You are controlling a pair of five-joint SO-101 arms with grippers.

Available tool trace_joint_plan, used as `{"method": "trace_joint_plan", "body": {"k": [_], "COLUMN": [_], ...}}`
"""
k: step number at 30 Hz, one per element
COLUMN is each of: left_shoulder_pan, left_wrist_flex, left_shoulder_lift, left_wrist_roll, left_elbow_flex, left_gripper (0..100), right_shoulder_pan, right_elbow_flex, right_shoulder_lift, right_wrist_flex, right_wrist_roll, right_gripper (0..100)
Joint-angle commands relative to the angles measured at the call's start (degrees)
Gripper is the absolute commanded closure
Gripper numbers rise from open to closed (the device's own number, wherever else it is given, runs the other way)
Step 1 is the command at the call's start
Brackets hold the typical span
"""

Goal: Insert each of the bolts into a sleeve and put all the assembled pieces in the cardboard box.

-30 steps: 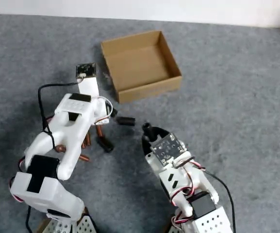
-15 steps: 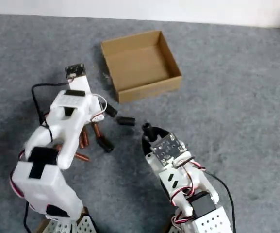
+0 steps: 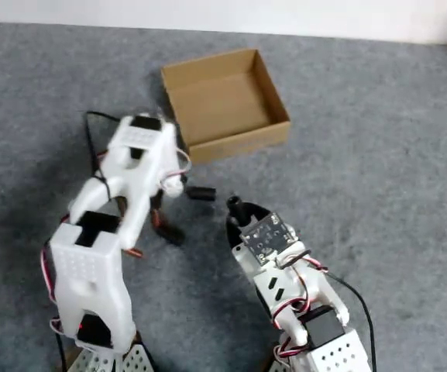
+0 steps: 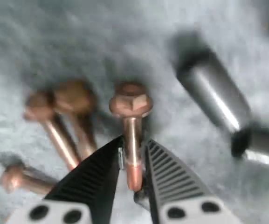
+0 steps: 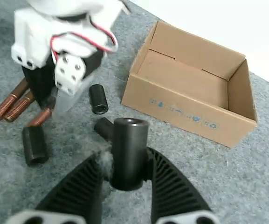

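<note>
My left gripper [image 4: 133, 164] is shut on the shank of a copper bolt [image 4: 130, 122], whose hex head points away from the jaws. It hangs low over the carpet by the loose bolts [image 4: 62, 125]. The left arm [image 3: 136, 167] hides that spot in the high view. My right gripper [image 5: 128, 173] is shut on a black sleeve [image 5: 129, 151], held upright with its open bore facing up, near the table's middle [image 3: 236, 206]. The cardboard box [image 3: 238, 142] stands open beyond both arms, with nothing visible inside it [image 5: 190, 112].
Loose black sleeves lie on the grey carpet between the arms: one [image 5: 98, 99] toward the box, one [image 5: 33, 144] beside the bolts, one [image 5: 104, 127] just behind the held sleeve. Two more copper bolts [image 5: 10, 105] lie side by side to the left of the left gripper.
The left arm has shifted a little and turned its wrist over the bolt pile. The right arm has kept still with its sleeve.
</note>
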Motion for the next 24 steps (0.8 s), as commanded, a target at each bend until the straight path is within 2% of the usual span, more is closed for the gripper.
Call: {"method": "trace_joint_plan", "body": {"k": [1,6,12,20,24], "left_shoulder_pan": [3.38,2.86,2.86,2.86,2.86], "left_wrist_flex": [-0.35,-3.60,-12.48,-31.38,-46.51], "left_shoulder_lift": [-1.10,-6.81,-23.25,-61.32,-82.95], "left_wrist_roll": [-0.09,-0.18,-2.81,-2.73,-2.46], "left_elbow_flex": [0.57,3.56,17.54,45.67,61.76], "left_gripper": [100,100,100,100,100], "right_shoulder_pan": [0.66,0.66,0.66,0.48,-1.63], "right_elbow_flex": [5.32,5.32,5.23,5.14,5.32], "right_shoulder_lift": [-0.57,-0.57,-0.57,-0.57,-0.57], "right_wrist_flex": [0.04,0.04,0.04,0.04,0.04], "right_wrist_roll": [0.62,0.62,0.62,0.26,0.18], "right_gripper": [99.3,99.3,99.3,99.3,99.3]}}
